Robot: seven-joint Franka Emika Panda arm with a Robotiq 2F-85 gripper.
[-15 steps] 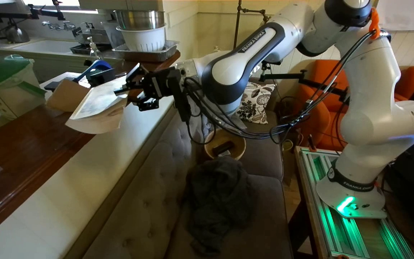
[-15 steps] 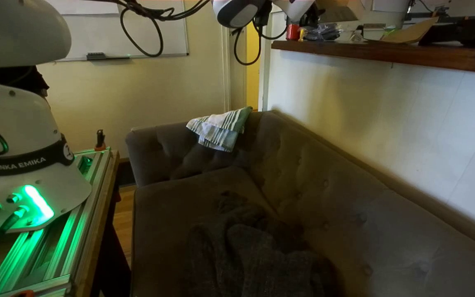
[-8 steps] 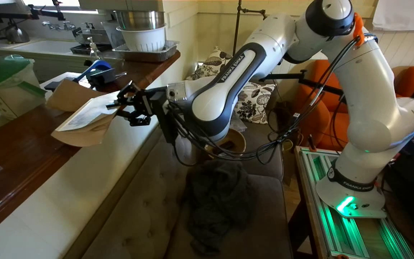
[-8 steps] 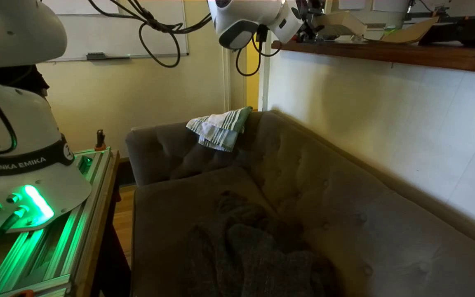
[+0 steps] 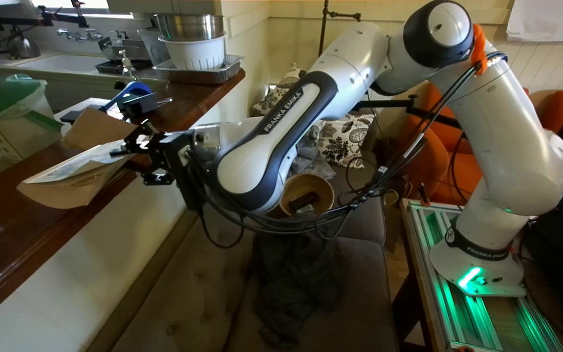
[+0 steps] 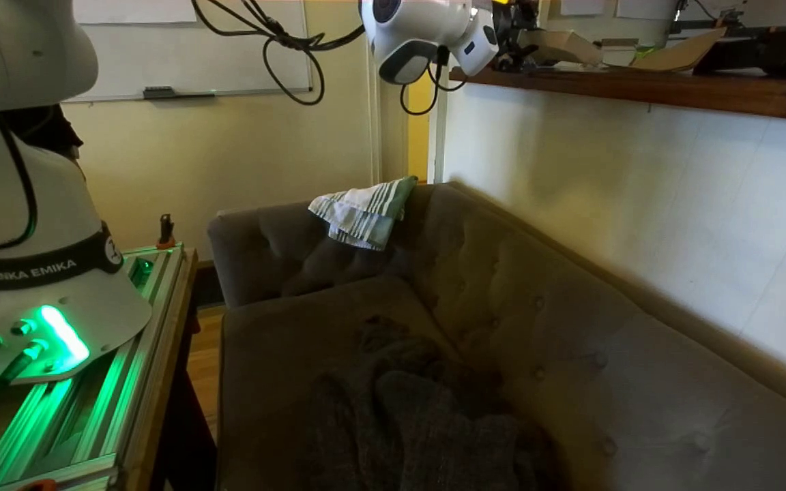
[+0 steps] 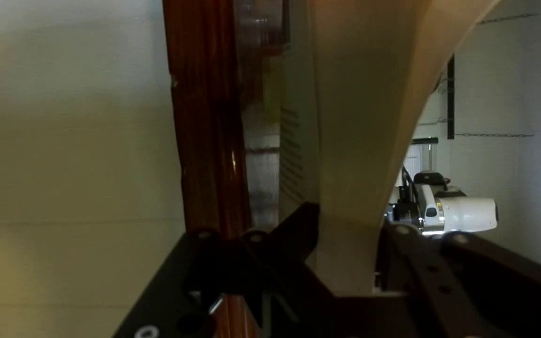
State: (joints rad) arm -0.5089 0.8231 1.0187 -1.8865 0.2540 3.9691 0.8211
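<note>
The package (image 5: 69,178) is pinched at one end by the gripper (image 7: 348,225), over the surface (image 5: 22,244); whether package and surface touch, I cannot tell. The grasp looks done, the release not yet.

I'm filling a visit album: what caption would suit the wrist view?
A gripper pinches a curved tan item near the edge of a wooden counter.

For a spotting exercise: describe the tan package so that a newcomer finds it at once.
In an exterior view, follow the white arm to its end effector by the brown counter. The tan package is gripped there. Unlike the nearby cardboard, it carries a whitish panel.
</note>
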